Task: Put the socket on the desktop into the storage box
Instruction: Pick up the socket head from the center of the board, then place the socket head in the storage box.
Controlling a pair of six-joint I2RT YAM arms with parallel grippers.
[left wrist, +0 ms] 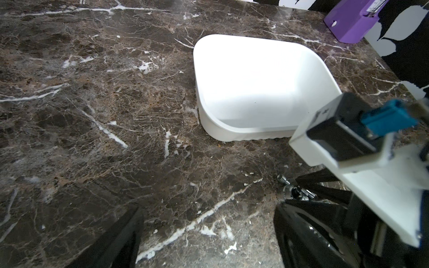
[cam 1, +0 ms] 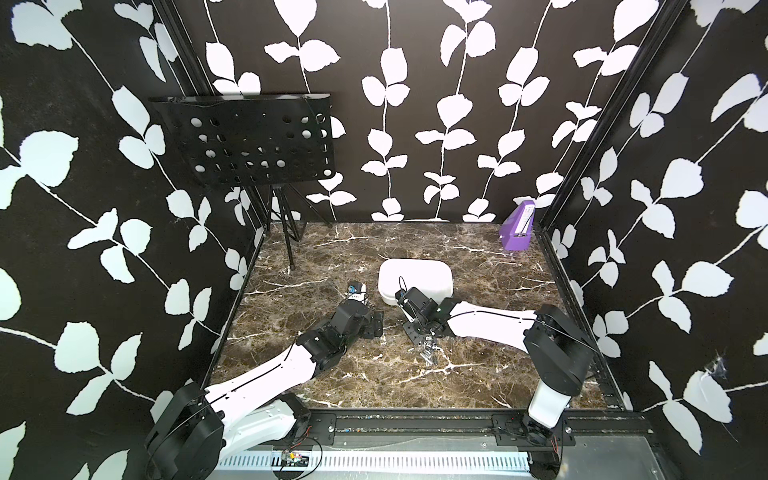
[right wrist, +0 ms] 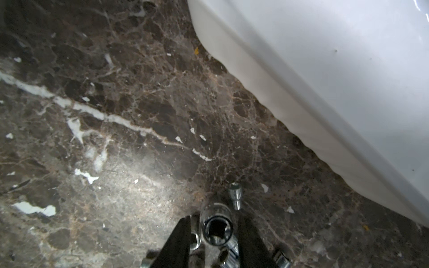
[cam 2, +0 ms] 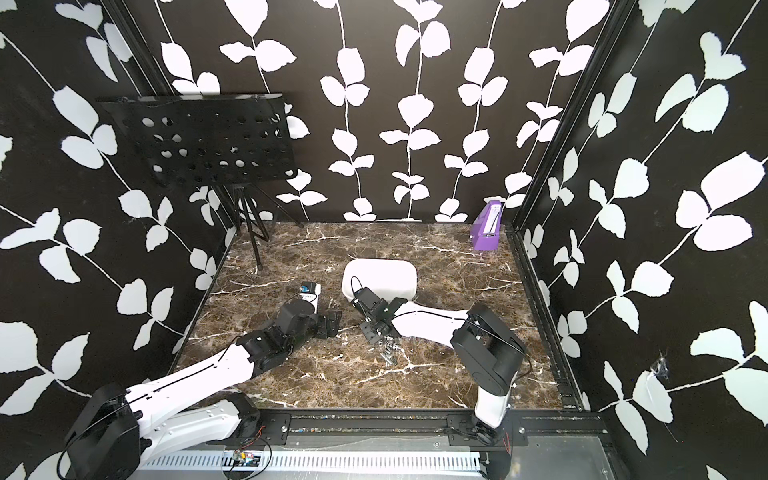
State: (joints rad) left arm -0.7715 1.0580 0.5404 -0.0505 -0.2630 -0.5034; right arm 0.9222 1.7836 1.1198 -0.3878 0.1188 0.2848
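Chrome steel socket, lower centre, stands on the brown marble table between parted fingers of the right end effector, unclamped; left end effector spread wide.

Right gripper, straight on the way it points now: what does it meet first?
Most likely the large chrome socket between the open jaws of the right gripper, resting on the dark brown marble desktop. A small chrome socket lies just beyond; the white plastic storage box sits off to one side, out of line.
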